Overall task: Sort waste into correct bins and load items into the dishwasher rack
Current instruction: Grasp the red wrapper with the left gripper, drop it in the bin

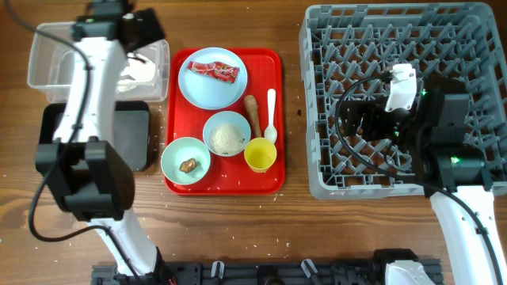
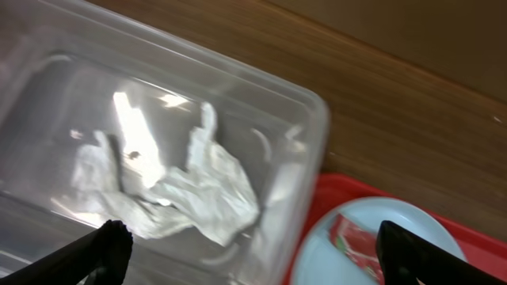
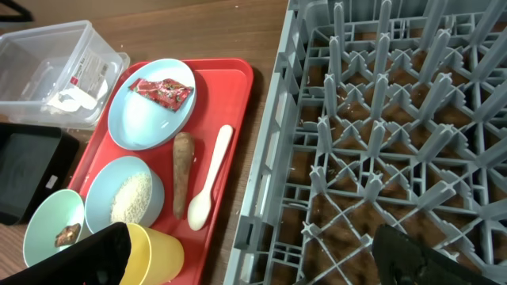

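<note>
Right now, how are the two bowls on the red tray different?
The pale bowl holds white rice; the green bowl holds one small brown lump. The pale bowl sits nearer the plate; the green bowl sits in a corner of the tray. Both are round and upright.

Crumpled white tissue [image 2: 182,198] inside clear tub [image 1: 51,55]; red wrapper [image 1: 214,70] on pale-blue plate [image 1: 207,95].
</note>
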Controlling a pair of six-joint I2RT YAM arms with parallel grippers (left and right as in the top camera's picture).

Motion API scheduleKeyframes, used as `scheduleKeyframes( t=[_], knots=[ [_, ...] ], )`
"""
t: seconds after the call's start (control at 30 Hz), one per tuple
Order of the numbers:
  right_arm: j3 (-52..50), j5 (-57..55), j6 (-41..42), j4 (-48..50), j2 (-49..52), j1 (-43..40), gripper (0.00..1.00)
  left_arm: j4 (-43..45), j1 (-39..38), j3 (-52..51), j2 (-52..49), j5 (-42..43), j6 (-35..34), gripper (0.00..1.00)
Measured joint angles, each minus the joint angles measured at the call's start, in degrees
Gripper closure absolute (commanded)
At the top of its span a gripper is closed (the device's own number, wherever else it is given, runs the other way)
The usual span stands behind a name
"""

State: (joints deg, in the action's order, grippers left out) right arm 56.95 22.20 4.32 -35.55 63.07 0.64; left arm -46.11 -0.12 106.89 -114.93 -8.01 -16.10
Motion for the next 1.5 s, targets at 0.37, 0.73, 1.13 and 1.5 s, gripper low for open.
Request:
scheduleKeyframes(
  t=[0.37, 0.73, 1.13, 1.5],
  knots=[
    [0.00, -0.22, 0.00, -4.72, 0.00, 0.00, 0.01, 6.12, -19.23, -0.02, -17.38, -8.09, -37.22, 0.13],
    [0.00, -0.22, 0.00, -6.05, 0.00, 0.00, 0.01, 6.64, -18.99, -0.02, -20.09, -9.31, -38.56, 0.96],
    [0.00, -0.22, 0.00, -6.43, 0.00, 0.00, 0.01, -2.64, -18.99, 0.46, -16.31, -8.35, -17.99, 0.96],
    [0.00, -0.22, 0.00, -6.47, 0.00, 0.00, 0.01, -7.37, -18.99, 1.14, -2.45, -6.75, -14.08, 0.26]
  ],
)
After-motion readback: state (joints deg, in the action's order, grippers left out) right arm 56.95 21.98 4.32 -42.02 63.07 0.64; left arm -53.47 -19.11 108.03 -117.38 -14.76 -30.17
